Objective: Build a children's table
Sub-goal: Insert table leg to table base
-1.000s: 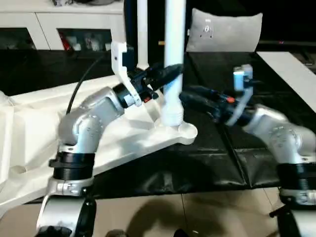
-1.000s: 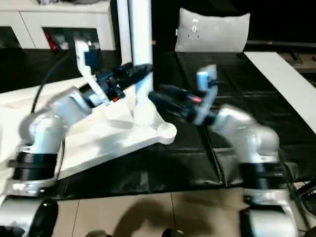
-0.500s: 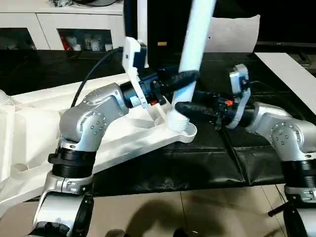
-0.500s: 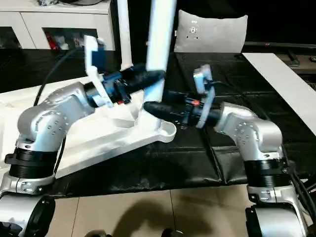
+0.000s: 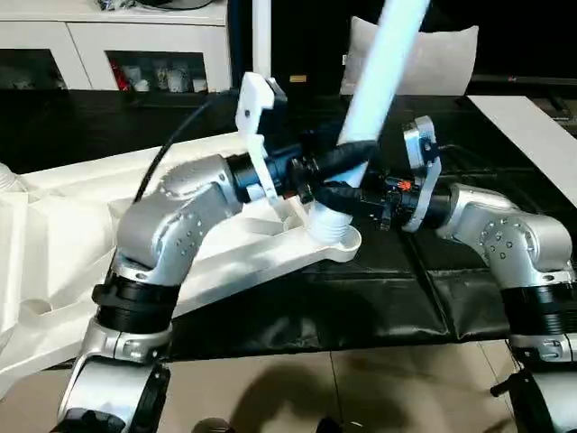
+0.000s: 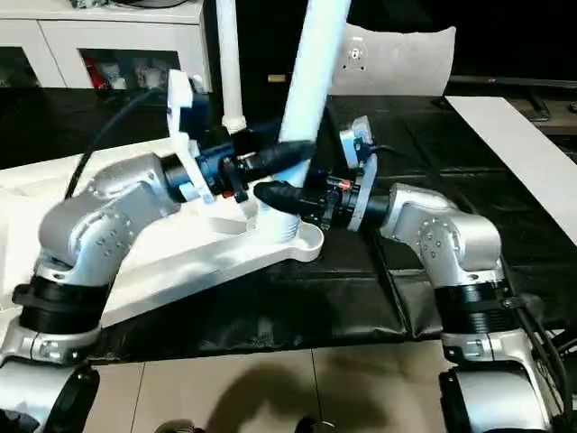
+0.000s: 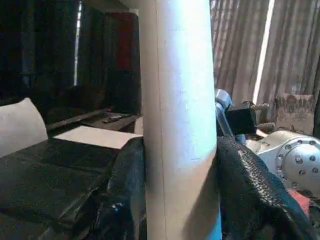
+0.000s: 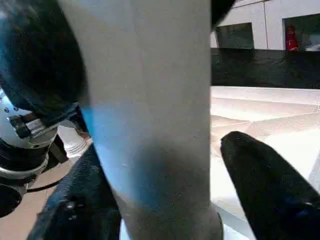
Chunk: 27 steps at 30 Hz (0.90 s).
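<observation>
A large work table covered in black sheeting (image 5: 379, 307) stands on a beige tiled floor (image 5: 361, 392), with a grey cushion (image 5: 442, 54) at its far side, a white cabinet (image 5: 117, 45) behind, and curtains (image 7: 250, 55) seen beyond.

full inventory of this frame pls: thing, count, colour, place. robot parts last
tabletop: 1, white, lying underside up on the work table, left of centre
near leg: 1, white, tilted, foot at the tabletop's near corner socket, held between both grippers
far leg: 1, white, upright behind the left gripper
work table: 1, black sheet, under everything
cushion: 1, grey, far side of the work table
cabinet: 1, white, background left
board: 1, white, on the right of the work table
floor: beige tiles, near edge
left gripper: 1, black fingers shut on the near leg
right gripper: 1, black fingers either side of the near leg, lower down; grip unclear
</observation>
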Available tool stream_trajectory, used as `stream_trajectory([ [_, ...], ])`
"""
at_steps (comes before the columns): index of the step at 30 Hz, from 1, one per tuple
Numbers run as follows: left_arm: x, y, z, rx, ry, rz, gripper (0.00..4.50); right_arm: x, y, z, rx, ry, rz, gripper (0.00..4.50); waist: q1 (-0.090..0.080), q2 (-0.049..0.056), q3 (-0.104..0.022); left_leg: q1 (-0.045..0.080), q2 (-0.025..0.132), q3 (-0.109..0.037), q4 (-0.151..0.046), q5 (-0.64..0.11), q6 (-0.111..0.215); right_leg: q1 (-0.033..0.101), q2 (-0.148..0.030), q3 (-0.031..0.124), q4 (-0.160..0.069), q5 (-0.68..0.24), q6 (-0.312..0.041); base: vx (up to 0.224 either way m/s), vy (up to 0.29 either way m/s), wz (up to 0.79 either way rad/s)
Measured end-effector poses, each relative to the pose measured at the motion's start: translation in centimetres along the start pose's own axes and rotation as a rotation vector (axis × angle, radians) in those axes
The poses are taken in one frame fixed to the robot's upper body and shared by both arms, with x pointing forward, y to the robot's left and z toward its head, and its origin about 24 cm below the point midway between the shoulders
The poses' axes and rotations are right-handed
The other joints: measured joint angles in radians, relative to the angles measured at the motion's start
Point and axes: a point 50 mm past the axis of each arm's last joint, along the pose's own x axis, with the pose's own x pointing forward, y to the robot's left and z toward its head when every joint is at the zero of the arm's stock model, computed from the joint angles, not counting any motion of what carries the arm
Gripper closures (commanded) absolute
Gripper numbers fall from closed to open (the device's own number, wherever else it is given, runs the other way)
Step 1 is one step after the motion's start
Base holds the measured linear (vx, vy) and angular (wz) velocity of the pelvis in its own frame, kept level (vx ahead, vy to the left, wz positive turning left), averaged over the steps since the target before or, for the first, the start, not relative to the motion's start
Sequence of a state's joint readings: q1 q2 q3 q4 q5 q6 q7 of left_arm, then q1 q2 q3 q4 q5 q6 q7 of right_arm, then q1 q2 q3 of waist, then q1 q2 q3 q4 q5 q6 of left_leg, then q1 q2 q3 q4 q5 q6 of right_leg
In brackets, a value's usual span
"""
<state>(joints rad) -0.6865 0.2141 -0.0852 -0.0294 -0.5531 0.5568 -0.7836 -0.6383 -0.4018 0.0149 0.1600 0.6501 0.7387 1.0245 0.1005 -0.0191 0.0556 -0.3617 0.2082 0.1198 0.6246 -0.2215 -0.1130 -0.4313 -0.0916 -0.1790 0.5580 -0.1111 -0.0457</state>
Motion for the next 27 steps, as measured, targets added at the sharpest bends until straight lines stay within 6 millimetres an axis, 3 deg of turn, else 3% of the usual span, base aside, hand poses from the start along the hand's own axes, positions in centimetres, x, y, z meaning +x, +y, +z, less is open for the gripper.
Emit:
stream_trajectory([
  [9, -0.1, 0.1, 0.0, 0.025, -0.001, 0.016, 2.62, 0.3, 0.1, 0.3, -0.01, 0.008, 0.016, 2.29, -0.002, 0.0, 0.0, 0.0, 0.0, 0.0, 0.0, 0.0, 0.0, 0.0, 0.0, 0.0, 0.0, 0.0, 0.0, 0.0, 0.0, 0.0],
  [17, -0.1, 0.1, -0.2, 0.015, 0.018, 0.021, 2.62, 0.5, 0.1, 0.1, -0.016, 0.022, 0.016, 2.52, -0.001, 0.0, 0.0, 0.0, 0.0, 0.0, 0.0, 0.0, 0.0, 0.0, 0.0, 0.001, 0.0, 0.0, 0.0, 0.0, 0.0, 0.0],
  [18, -0.1, 0.1, -0.3, 0.001, 0.019, 0.023, 2.06, 0.6, 0.1, 0.1, -0.016, 0.024, 0.016, 2.52, -0.001, 0.0, 0.0, 0.0, 0.0, 0.0, 0.0, 0.0, 0.0, 0.0, 0.0, 0.0, 0.0, 0.0, 0.0, 0.0, 0.0, 0.0],
  [26, -0.5, -0.8, -0.4, -0.055, -0.007, -0.015, 1.41, 1.3, 0.4, -0.2, -0.032, 0.027, 0.039, 2.55, -0.002, 0.0, 0.0, 0.0, 0.0, 0.0, 0.0, 0.0, 0.0, 0.0, 0.0, 0.001, 0.001, 0.0, 0.0, 0.0, 0.0, 0.0],
  [27, -0.7, -1.0, -0.5, -0.065, -0.014, -0.024, 1.16, 1.5, 0.5, -0.3, -0.034, 0.034, 0.05, 2.55, -0.003, 0.0, 0.0, 0.0, 0.0, 0.0, 0.0, 0.0, 0.0, 0.0, 0.0, 0.001, 0.001, 0.0, 0.0, 0.0, 0.0, 0.0],
])
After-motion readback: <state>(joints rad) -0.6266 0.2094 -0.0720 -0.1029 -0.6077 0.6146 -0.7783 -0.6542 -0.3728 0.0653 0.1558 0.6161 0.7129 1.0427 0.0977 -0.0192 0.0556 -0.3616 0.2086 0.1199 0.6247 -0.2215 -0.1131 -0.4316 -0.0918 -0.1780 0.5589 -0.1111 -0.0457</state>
